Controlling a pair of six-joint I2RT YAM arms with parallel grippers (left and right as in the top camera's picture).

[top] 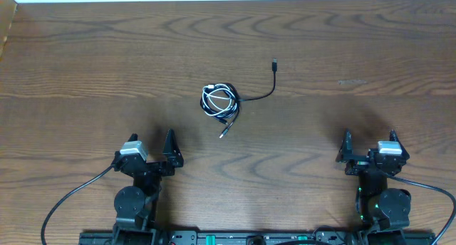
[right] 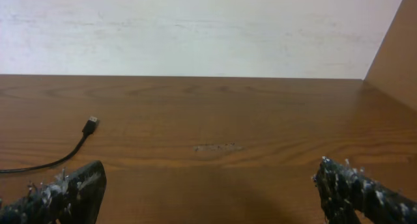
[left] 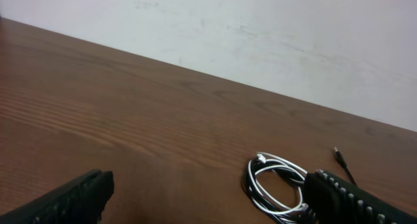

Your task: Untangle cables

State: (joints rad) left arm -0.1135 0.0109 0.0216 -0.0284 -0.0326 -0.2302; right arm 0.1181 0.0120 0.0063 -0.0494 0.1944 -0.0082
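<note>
The cables (top: 219, 102) lie in a small coiled bundle of black and white cords at the middle of the table. One black cord runs right from the bundle and ends in a plug (top: 275, 62); another plug end (top: 223, 132) sticks out below. The left wrist view shows the bundle (left: 277, 185) ahead and to the right, partly behind the right finger (left: 352, 201). The black plug (right: 90, 125) also shows in the right wrist view at the left. My left gripper (top: 152, 149) is open near the front edge, well short of the bundle. My right gripper (top: 369, 143) is open at the front right, holding nothing.
The wooden table (top: 107, 67) ends at a pale wall (right: 195, 28) at the back. A wooden side panel (right: 397, 55) rises at the far right. Thick black wires (top: 71, 199) run from the arm bases along the front.
</note>
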